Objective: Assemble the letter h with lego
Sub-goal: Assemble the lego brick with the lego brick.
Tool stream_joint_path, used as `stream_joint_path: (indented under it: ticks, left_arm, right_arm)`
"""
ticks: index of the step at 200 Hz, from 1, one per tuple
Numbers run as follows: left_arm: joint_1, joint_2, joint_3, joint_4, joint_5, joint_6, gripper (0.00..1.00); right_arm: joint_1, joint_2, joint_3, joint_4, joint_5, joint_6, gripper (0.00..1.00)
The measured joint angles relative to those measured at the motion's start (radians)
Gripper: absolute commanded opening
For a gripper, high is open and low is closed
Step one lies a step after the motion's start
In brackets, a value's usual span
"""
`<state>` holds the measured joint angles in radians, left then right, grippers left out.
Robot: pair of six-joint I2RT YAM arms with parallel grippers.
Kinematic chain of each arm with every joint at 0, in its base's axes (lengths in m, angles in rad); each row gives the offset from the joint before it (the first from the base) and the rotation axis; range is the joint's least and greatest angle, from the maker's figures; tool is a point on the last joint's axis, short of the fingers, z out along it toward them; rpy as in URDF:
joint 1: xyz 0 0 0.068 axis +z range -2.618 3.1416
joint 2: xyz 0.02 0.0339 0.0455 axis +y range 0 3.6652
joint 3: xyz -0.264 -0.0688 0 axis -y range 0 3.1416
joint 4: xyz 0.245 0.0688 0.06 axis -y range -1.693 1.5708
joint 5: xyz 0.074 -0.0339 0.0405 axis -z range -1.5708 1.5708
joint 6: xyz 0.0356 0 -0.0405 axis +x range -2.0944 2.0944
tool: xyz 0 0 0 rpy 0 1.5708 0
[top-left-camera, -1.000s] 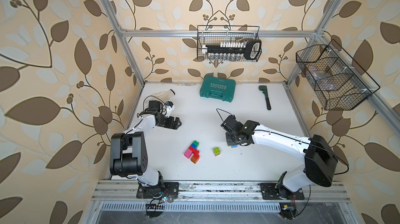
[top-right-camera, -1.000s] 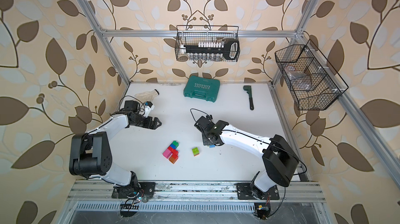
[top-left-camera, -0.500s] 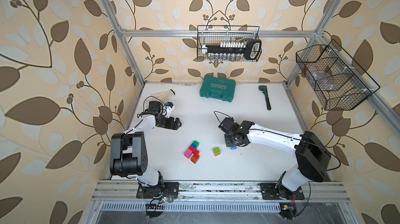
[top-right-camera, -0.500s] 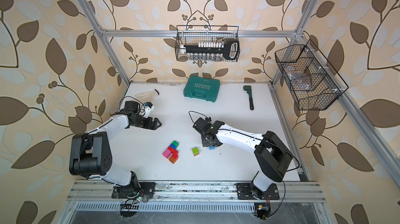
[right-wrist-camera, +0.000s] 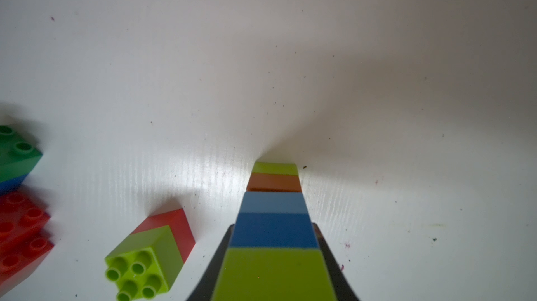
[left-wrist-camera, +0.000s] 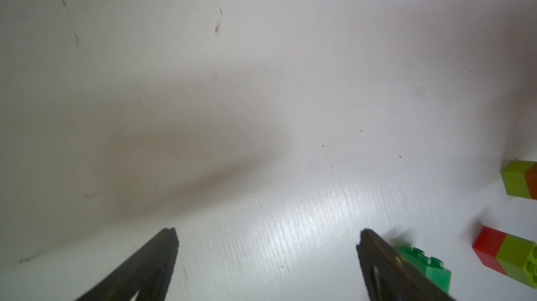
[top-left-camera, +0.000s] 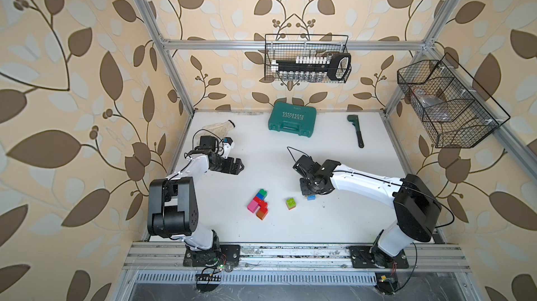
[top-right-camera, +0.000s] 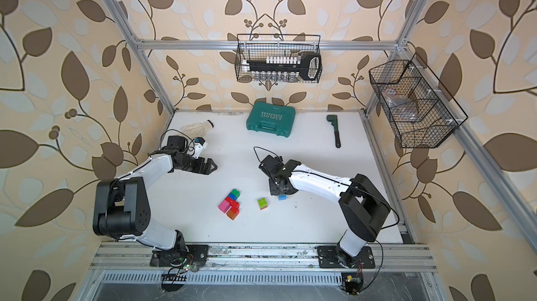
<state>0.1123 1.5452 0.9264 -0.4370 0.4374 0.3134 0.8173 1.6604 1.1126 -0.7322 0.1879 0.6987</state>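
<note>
Surface: white table (top-left-camera: 334, 221).
Done: joined cluster (top-left-camera: 258, 205) of lego lies mid-table; no h yet.
Right gripper (top-left-camera: 311, 190): clenched on brick column (right-wrist-camera: 273, 203), beside the cluster.
Left gripper (top-left-camera: 238, 165): released, empty.
Remaining, judged: join column, lime-red pair (top-left-camera: 291, 203) and cluster.
</note>
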Motion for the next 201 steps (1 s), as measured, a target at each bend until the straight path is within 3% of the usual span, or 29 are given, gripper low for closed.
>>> stream_joint_path:
  ticks: [137,201]
  left_arm:
    - [0.000,0.004,0.000,-0.011,0.008,0.000,0.99]
    - [0.000,0.006,0.000,-0.015,0.008,0.000,0.99]
  right_arm:
    - [0.034,0.076,0.062,-0.046,0.019,0.040,0.27]
    - [0.051,-0.032,-0.096,0.108,0.013,0.102,0.22]
